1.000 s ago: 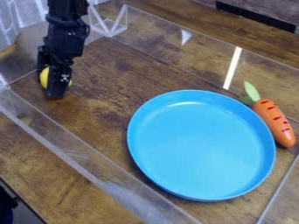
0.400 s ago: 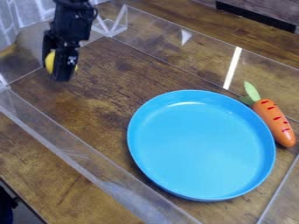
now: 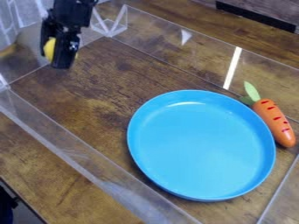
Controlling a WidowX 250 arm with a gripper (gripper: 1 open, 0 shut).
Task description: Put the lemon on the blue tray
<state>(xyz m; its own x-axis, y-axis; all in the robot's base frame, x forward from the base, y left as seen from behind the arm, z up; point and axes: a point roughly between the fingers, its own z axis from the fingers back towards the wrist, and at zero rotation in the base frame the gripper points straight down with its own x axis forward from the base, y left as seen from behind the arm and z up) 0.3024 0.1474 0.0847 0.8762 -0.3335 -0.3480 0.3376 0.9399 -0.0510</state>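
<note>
Lemon in the gripper, up in the far left corner
The gripper [image 3: 61,45] pinches the yellow lemon [image 3: 49,49] between its dark fingers, the fruit partly hidden by them. To the right, well apart from both, the round blue tray [image 3: 202,144] rests on the brown wooden table [image 3: 87,109]; just beside its far right edge lies the orange carrot [image 3: 274,121].

One toy carrot [image 3: 272,119], orange, with a green top [image 3: 251,91], lies on the brown wooden worktop [image 3: 93,105], near its right edge. The green top is oriented toward the far edge; the tapered end points toward the near edge. Dark markings are visible on the carrot body. Transparent panels [image 3: 87,166] border the worktop.
</note>
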